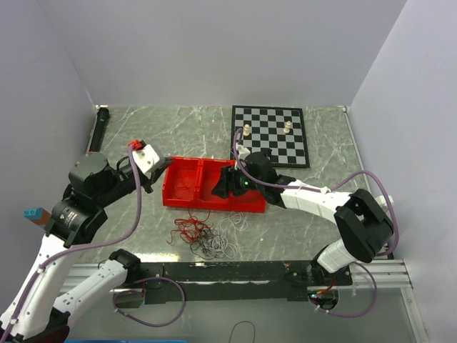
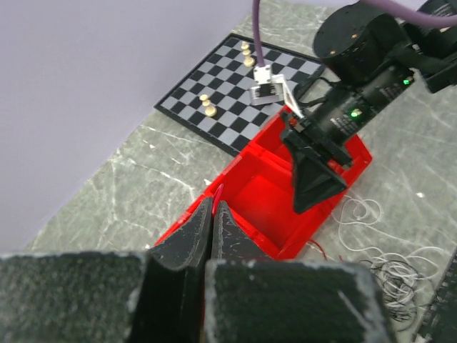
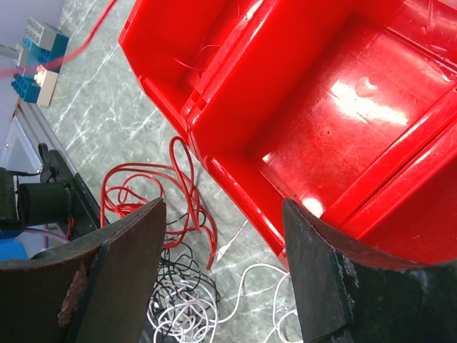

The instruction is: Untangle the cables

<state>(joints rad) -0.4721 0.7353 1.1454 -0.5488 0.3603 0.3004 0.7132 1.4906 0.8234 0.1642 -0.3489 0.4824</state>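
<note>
Left gripper (image 2: 212, 207): jaws pressed together, tips over the left end of the red bin (image 2: 285, 243). A thin red strand (image 2: 218, 191) comes up from between the tips and looks pinched there. Right gripper (image 3: 221, 207): fingers (image 3: 136, 243) wide apart with nothing between them, hanging over the bin's middle compartment. In the left wrist view that gripper shows as a black wedge above the same compartment, green light on its body. The middle compartment floor is bare and shiny. The left compartment has a few fine red strands lying in it. Main cables are on the table (image 1: 178, 128), just in front of the bin's near wall: red cable (image 3: 143, 186) on the left side of the heap, black cable (image 3: 182, 286) in the middle, white cable (image 3: 250, 307) toward the right. The loops overlap each other and the bunches are tangled together. The red one reaches close to the bin wall; can't tell if it touches. Behind the bin, near the back right, is a chessboard (image 1: 275, 139) with a few light pieces (image 1: 246, 131) standing on it, well apart from the cables.
</note>
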